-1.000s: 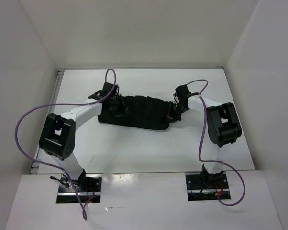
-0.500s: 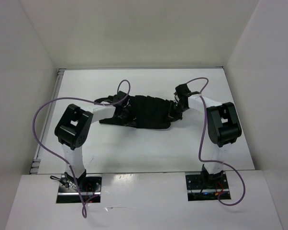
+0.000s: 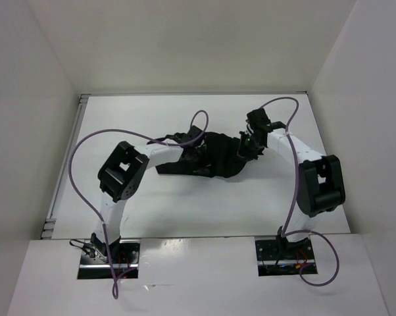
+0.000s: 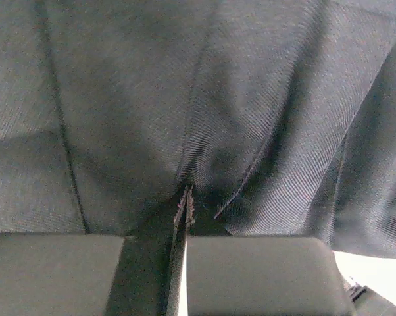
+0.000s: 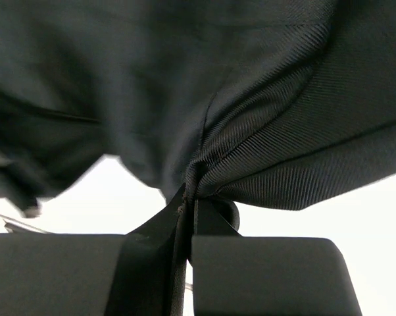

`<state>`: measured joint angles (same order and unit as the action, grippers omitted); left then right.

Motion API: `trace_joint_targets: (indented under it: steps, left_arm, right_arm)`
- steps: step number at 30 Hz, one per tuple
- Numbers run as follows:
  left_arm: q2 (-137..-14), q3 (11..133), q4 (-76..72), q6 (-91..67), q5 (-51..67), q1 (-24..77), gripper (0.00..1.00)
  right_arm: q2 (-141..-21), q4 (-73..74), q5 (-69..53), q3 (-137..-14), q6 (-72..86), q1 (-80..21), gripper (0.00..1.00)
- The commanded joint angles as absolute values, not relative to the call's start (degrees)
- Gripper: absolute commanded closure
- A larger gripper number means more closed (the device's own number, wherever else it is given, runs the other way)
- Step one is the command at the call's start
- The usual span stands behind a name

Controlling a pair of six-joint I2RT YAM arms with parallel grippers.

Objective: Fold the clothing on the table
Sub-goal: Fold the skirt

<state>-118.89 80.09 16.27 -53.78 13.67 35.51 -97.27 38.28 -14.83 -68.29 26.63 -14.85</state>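
The left tool (image 3: 195, 150) is at the middle of the clothing (image 3: 216, 160). The clothing lies as a bunched black heap near the middle of the table (image 3: 185, 207), a little toward the far side. In the left wrist view the two fingers (image 4: 257, 273) of this tool stand together, with a thin fold of the fabric clamped between them. The rest of the cloth spreads away from the tips and fills almost the whole view, and several creases run out from the pinched place.

Between the two tools the clothing is gathered, narrow and wrinkled.

The right tool (image 3: 245, 147) is at the right edge of the clothing and touches it. Its fingers (image 5: 267, 273) are also pressed together on a fold of the cloth. From this fold the fabric spreads away from the tips, and a white background shows below the cloth on both sides.
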Motion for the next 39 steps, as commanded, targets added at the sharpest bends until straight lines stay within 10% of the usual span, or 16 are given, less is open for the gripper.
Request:
trace_joint_targets:
  steps: [1,20,39]
  left_arm:
    - [-121.03,83.84,18.63,-51.94,15.90,38.50,1.00]
    - [-97.92,77.02,26.54,-50.62,0.63,28.40,0.78]
    - [-100.88,61.35,25.67,-53.17,-9.32,21.70,1.00]
  right_arm:
    - [-91.77,41.83,-13.36,-73.02,25.75,-14.85,1.00]
    - [-90.62,46.05,-13.27,-80.60,22.76,-14.85,1.00]
    - [-96.59,46.58,-15.29,-87.97,18.72,-23.90,1.00]
